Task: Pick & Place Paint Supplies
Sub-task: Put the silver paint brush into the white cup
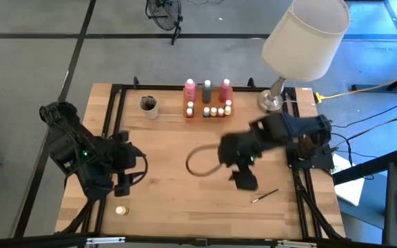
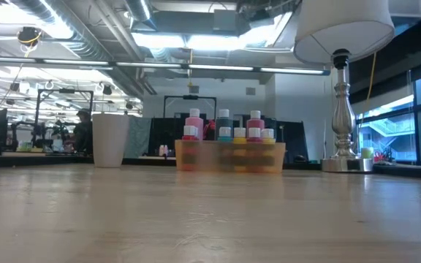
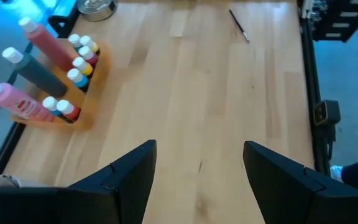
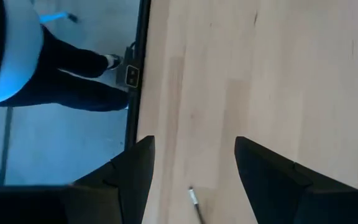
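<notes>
Desk: a light wooden desk (image 1: 171,200) with a black frame is carrying all items.
Tray: a flat orange tray (image 1: 207,112) is sitting at the far edge of the desk, near the middle.
Bottles: 3 tall white-capped bottles, 2 pink (image 1: 189,89) (image 1: 225,88) and 1 grey (image 1: 207,91), are standing upright in the tray's back row.
Pots: several small pots (image 1: 214,111) with white lids are standing in the tray in front of the bottles.
Brush: 1 thin dark brush (image 1: 265,195) is lying flat on the desk near the front right, well apart from the tray.
Loose pot: 1 small white-lidded pot (image 1: 121,211) is standing near the front left corner.
Cup: a beige cup (image 1: 149,105) is standing left of the tray.
Lamp: a white-shaded lamp with a silver base (image 1: 271,100) is standing right of the tray.
Left end effector: the left end effector (image 3: 199,168) is hovering above the left side of the desk, fingers spread, gripping nothing.
Right end effector: the right end effector (image 4: 191,163) is hovering above the right half of the desk, near the brush, fingers apart and gripping nothing.
</notes>
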